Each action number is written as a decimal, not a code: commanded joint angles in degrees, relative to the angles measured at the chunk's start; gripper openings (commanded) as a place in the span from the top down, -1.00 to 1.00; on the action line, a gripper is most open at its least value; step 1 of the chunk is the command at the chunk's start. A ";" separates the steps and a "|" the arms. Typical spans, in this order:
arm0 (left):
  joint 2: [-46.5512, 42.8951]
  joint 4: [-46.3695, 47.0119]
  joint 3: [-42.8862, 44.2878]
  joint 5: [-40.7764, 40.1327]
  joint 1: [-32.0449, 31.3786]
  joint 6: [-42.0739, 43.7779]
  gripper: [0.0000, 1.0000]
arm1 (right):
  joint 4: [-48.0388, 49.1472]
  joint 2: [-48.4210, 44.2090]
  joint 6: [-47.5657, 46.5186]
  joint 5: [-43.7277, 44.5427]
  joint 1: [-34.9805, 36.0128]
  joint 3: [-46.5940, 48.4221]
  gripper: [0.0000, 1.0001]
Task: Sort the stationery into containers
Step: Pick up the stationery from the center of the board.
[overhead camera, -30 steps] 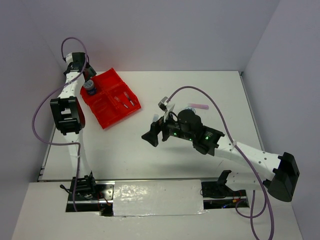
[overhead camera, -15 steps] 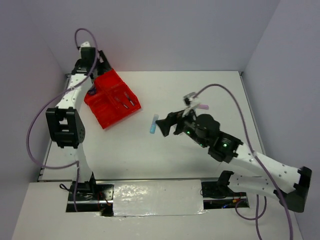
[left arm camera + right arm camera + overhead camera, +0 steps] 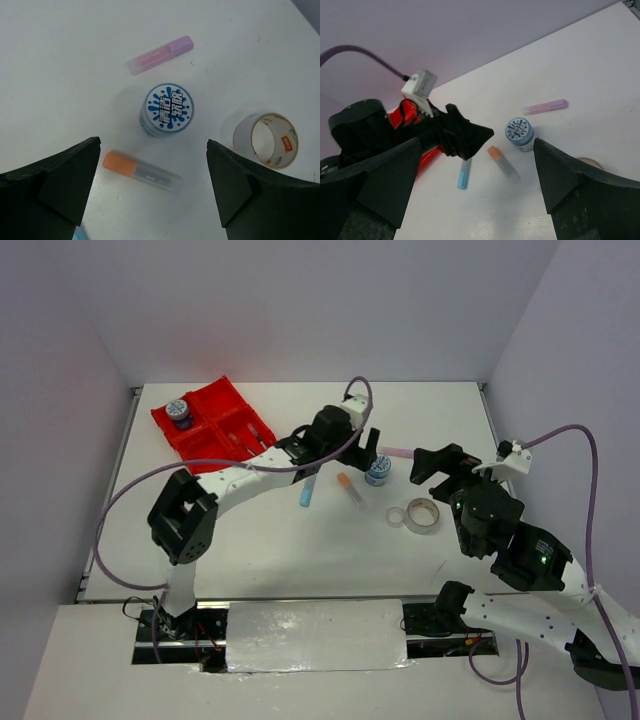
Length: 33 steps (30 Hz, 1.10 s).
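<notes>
Orange-tipped stick point(image 3: 141, 171) lies diagonally beside the tub point(image 3: 166, 110), cap seemingly farther back.

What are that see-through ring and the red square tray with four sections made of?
The see-through ring looks like glossy clear plastic tape: the table shows through its wall, a printed label inside. The red square tray seems moulded plastic, smooth, evenly coloured, with thin dividers.
</notes>
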 commanded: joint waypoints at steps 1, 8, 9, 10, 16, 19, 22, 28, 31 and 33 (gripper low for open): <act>5.89 3.02 7.32 -1.63 -1.58 4.50 -0.99 | -4.49 -1.78 -1.74 3.16 0.39 0.91 -0.99; 17.76 -5.06 20.35 -0.22 -2.72 6.70 -0.99 | -1.75 -0.83 -4.74 0.24 0.39 -0.24 -0.99; 19.16 -5.51 21.93 -1.44 -2.99 7.14 -0.99 | -1.66 -0.39 -5.00 0.16 0.39 -0.06 -0.99; 19.87 -5.86 22.64 -2.59 -3.42 8.27 -0.99 | -1.40 -0.04 -5.18 -0.28 0.39 -0.06 -0.99; 24.88 -7.45 26.86 -4.01 -3.87 10.66 -0.99 | 3.17 -1.27 -7.90 -3.80 0.39 -2.26 -0.99; 25.94 -7.36 27.04 -2.08 -3.96 9.96 -0.99 | 2.99 -1.00 -8.34 -4.06 0.39 -2.17 -0.99; 26.20 -6.39 26.17 -0.93 -4.04 9.34 -0.99 | 3.79 -0.65 -9.04 -4.50 0.39 -2.43 -0.99; 28.92 -7.01 27.48 -0.75 -4.04 9.25 -0.94 | 4.84 -0.12 -9.75 -5.91 0.48 -2.87 -0.99; 29.98 -6.92 27.74 -0.40 -3.96 9.17 -0.83 | 5.72 -0.39 -10.19 -6.52 0.39 -3.14 -0.99; 30.60 -7.79 28.44 0.04 -3.96 8.73 -0.88 | 5.63 -0.30 -10.36 -6.70 0.39 -3.14 -0.99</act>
